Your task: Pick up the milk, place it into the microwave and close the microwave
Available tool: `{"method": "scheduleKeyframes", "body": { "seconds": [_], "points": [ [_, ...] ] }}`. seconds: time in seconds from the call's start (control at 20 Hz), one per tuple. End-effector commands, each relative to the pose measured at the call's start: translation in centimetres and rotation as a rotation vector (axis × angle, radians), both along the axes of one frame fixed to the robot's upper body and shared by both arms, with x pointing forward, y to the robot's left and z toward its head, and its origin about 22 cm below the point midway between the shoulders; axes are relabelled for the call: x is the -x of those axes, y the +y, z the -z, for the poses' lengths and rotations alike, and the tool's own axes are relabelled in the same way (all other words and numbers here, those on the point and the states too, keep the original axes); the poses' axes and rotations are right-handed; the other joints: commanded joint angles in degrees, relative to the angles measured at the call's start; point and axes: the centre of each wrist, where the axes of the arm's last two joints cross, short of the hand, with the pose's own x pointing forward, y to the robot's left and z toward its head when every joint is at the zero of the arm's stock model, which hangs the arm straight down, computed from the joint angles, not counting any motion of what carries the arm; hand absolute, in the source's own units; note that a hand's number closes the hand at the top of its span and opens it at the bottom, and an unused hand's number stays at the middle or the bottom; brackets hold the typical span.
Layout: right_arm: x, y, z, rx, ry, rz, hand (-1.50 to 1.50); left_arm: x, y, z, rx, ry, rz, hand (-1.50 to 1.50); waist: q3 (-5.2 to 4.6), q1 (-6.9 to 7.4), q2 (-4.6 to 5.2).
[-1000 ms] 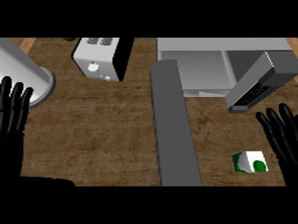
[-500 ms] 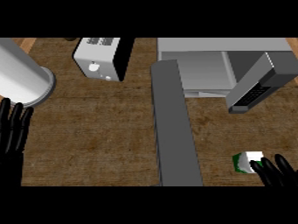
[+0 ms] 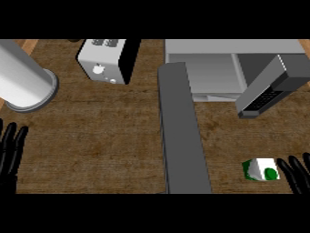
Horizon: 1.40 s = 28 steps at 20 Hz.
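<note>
Small white-and-green milk carton (image 3: 261, 169) on brown wooden counter (image 3: 103, 136), lower right, well below open grey microwave (image 3: 207, 73). Black right hand (image 3: 302, 176) just right of it, fingers spread; black left hand (image 3: 2, 157) spread, lower left

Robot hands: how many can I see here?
2. The left robot hand is open at the lower left edge; the right robot hand, also open, is at the lower right, beside the milk carton, not holding it. None seems hidden.
</note>
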Motion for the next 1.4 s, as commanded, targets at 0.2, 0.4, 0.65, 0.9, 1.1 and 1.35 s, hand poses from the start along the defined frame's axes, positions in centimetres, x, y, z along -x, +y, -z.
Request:
{"method": "scheduleKeyframes", "body": {
  "seconds": [0.2,0.4,0.65,0.9,1.1,1.35],
  "points": [
    [-1.3,-2.3,3.7,0.03,0.063,0.082,-1.5,-0.3,1.2,-0.3,0.003,-0.016,0.001,-1.5,0.01,-0.07,0.08],
    [-2.9,-2.5,5.1,0.037,0.096,0.106,-1.5,1.0,1.3,0.9,0.011,-0.009,0.001,-1.5,0.0,0.09,0.08],
    [-2.8,-4.2,9.0,0.025,0.136,0.184,-1.5,2.2,2.3,1.0,-0.004,-0.008,0.013,-1.5,0.01,0.19,0.07],
    [-3.5,-8.5,9.5,0.068,0.125,0.229,-1.5,3.0,1.8,1.0,0.004,-0.014,0.023,-1.5,0.01,0.25,0.07],
    [-3.2,-8.9,14.1,0.046,0.149,0.232,-1.5,4.1,1.9,0.7,-0.005,-0.001,0.008,-1.5,0.03,0.36,0.08],
    [-3.9,-9.4,14.8,0.089,0.143,0.213,-1.5,5.1,0.8,0.4,0.01,0.002,0.035,-1.5,0.01,0.37,0.03]
  ]
}}
